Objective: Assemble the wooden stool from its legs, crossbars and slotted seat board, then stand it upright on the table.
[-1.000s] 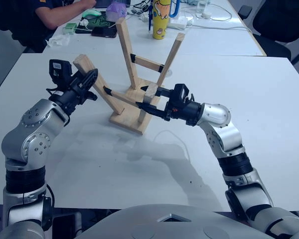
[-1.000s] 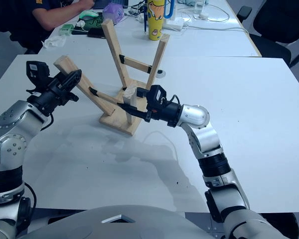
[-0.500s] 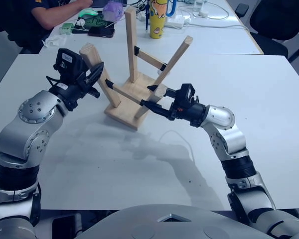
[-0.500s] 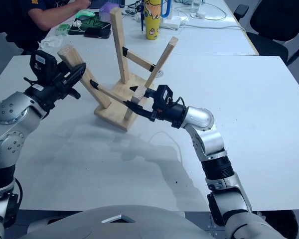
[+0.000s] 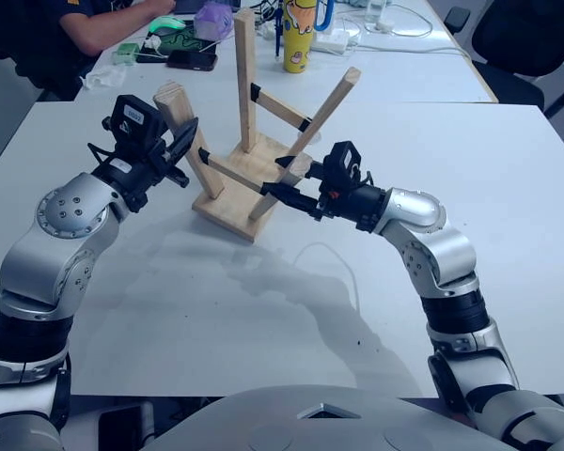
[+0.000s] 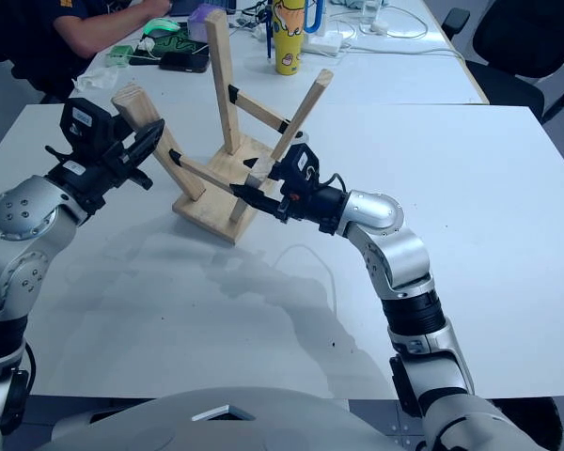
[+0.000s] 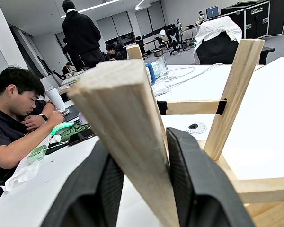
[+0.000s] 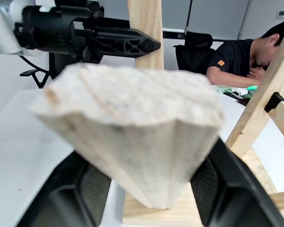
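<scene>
While legs-up on the table (image 5: 508,169) — stool (image 5: 247,94), in left tool (image 5: 183,143) and right tool (image 5: 279,178).

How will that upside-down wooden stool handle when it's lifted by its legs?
Probably stiff: crossbars brace the stool, while the left gripper and right gripper each clamp a leg. Likely light for its size, being slim bare wood. It could tip, since the seat board looks tilted on the table.
</scene>
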Action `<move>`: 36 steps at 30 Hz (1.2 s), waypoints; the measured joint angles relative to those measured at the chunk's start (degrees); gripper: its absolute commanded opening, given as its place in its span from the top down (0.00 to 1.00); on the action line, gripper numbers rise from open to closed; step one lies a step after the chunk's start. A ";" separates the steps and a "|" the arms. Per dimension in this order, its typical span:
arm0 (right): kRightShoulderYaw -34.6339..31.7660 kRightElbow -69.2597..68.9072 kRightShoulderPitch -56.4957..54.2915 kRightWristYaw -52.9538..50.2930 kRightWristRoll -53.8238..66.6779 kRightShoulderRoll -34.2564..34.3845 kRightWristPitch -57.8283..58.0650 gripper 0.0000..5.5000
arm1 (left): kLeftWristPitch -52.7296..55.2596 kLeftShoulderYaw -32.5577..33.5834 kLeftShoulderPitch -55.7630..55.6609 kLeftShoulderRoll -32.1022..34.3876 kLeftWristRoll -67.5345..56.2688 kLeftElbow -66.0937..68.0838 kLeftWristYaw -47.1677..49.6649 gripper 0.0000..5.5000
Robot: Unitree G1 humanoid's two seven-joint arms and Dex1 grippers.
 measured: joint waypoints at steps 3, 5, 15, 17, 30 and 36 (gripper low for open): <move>-0.18 -1.63 -0.64 -0.43 -0.01 -0.50 3.37 0.62 | 0.07 -0.01 -0.01 -0.26 -0.05 -0.38 0.41 0.78; -0.40 -2.30 -1.03 -0.72 -0.01 -0.51 5.20 0.62 | 0.43 -0.01 -0.09 -0.57 -0.17 -0.59 0.87 0.78; -1.61 -3.66 -3.78 -1.13 0.30 -0.44 12.21 0.62 | 1.99 1.05 1.57 -2.80 -4.02 -0.42 3.37 0.78; -2.01 -3.87 -4.19 -0.77 0.70 -0.45 13.41 0.62 | 1.99 1.70 2.75 -2.80 -5.95 -0.57 3.65 0.77; -2.18 -4.02 -5.28 4.48 0.89 -3.78 13.97 0.62 | 1.23 3.15 7.16 -2.59 -12.21 -2.52 4.58 0.77; -1.47 -2.54 -4.19 4.93 0.71 -4.08 10.11 0.62 | -0.23 2.70 7.66 -2.65 -11.75 -2.21 4.58 0.77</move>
